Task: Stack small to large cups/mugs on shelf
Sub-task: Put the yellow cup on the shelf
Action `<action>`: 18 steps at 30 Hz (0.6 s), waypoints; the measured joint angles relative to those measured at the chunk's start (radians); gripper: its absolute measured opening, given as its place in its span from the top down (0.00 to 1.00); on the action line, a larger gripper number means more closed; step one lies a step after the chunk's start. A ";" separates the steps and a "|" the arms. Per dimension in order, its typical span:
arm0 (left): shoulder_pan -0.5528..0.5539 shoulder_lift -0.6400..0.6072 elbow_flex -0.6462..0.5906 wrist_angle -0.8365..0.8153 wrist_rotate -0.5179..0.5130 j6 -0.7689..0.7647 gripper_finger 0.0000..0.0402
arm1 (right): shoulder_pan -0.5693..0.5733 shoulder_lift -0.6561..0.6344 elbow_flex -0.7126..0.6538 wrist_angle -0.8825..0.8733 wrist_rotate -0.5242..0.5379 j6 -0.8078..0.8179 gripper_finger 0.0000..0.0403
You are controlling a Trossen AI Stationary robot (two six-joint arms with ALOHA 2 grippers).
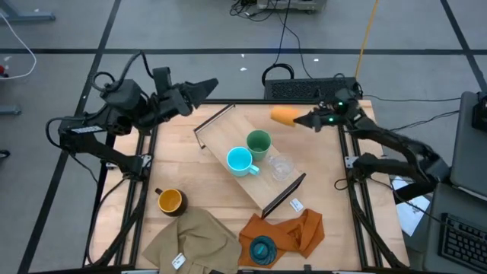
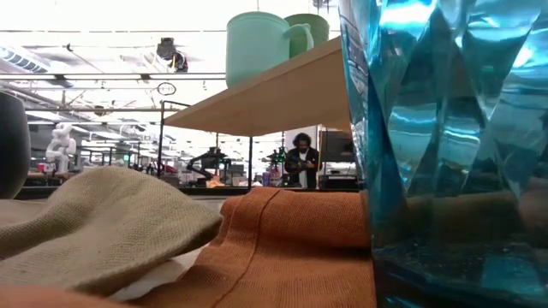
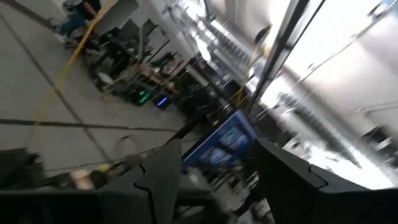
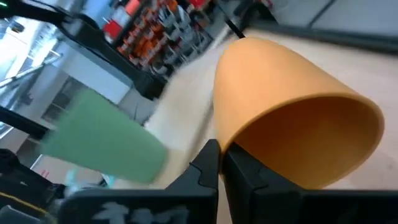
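Note:
My right gripper [image 1: 310, 120] is shut on the orange cup [image 1: 284, 115] over the table's far right part, to the right of the shelf's [image 1: 228, 137] far end. The green cup [image 1: 259, 142], the light-blue mug [image 1: 240, 160] and the clear tumbler [image 1: 280, 167] stand on the light-wood shelf, which sits raised on black wire brackets. On the table near the left edge stands the dark mug [image 1: 170, 201], yellow inside. The ribbed teal cup [image 1: 262, 250] stands on the orange cloth. My left gripper [image 1: 204, 88] is open, held above the far left corner and touching nothing. My right gripper holds the orange cup by its wall at the rim [image 4: 231, 144], pinched with one finger inside [image 4: 261, 171] and one outside [image 4: 208, 163]. The fingers come level from the table's right. The cup lies on its side, its base pointing toward the table's left.
A tan cloth [image 1: 194, 240] and an orange cloth [image 1: 297, 232] lie along the near edge. In the low view the teal cup [image 2: 445, 154] fills the right side and the shelf [image 2: 282, 94] spans above the cloths. A dark box sits beyond the far edge [image 1: 304, 90].

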 joint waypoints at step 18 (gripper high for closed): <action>0.019 0.000 0.000 -0.174 0.029 0.029 0.50 | 0.033 -0.667 0.083 -0.277 -0.094 0.201 1.00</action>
